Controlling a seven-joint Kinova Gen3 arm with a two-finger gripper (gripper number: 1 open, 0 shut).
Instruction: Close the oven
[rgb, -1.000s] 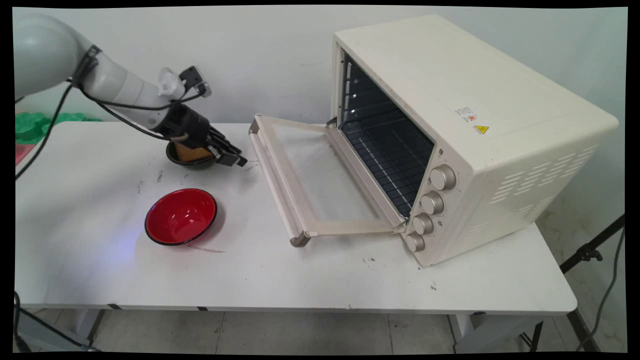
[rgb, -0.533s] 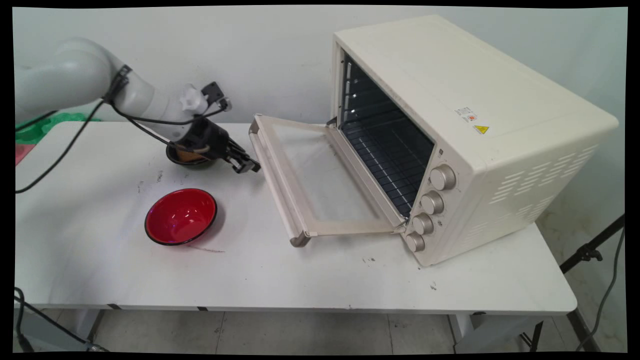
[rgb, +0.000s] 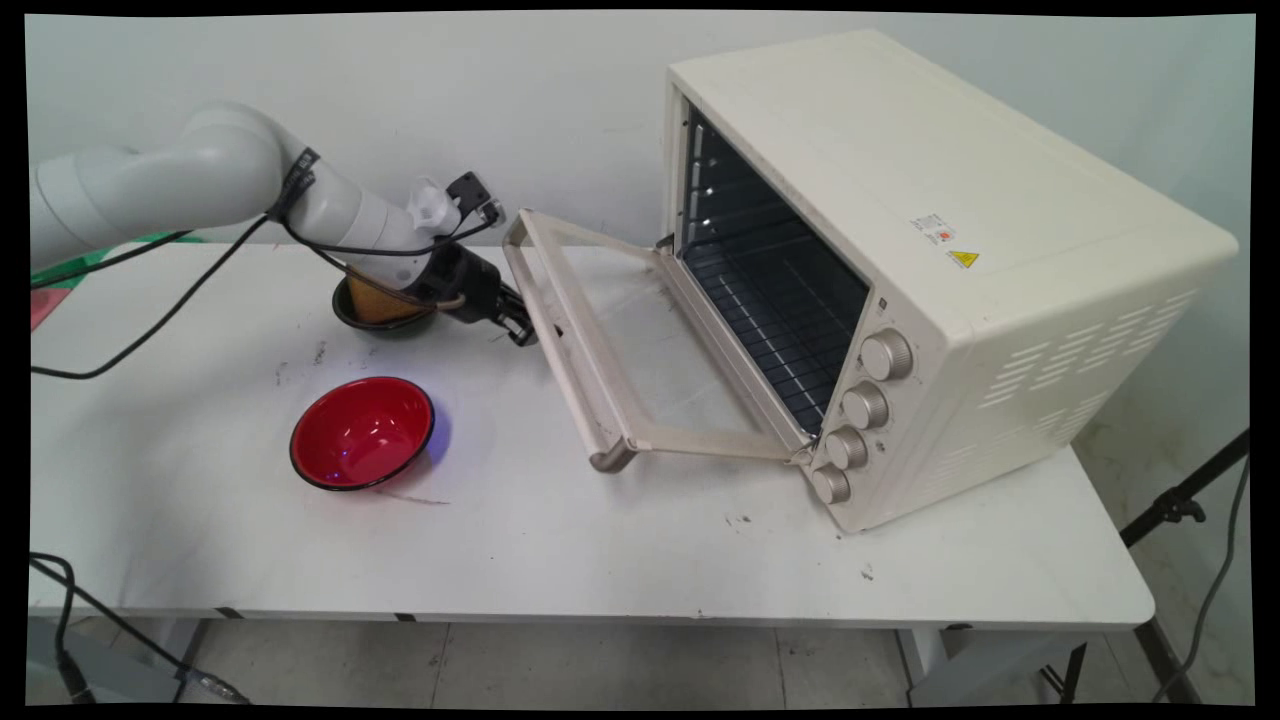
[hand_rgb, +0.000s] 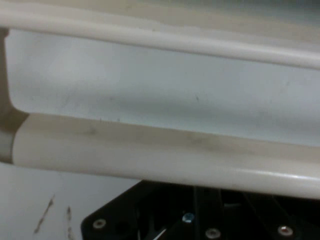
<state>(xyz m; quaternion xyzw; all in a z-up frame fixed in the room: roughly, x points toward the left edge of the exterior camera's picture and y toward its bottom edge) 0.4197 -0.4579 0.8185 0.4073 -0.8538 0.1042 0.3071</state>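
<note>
2 bowls sit on the white desk (rgb: 600, 560) left of the cream metal toaster oven (rgb: 930, 270): a red bowl with a black rim (rgb: 362, 433) well clear of it, and a dark bowl holding something tan (rgb: 383, 303) farther back. The oven's glass door (rgb: 620, 350) hangs part open, tilted up off the desk. The black two-finger gripper (rgb: 520, 327) presses under the door's cream bar handle (hand_rgb: 165, 160), touching it; the jaws are clenched. The dark bowl lies just left of the gripper.
</note>
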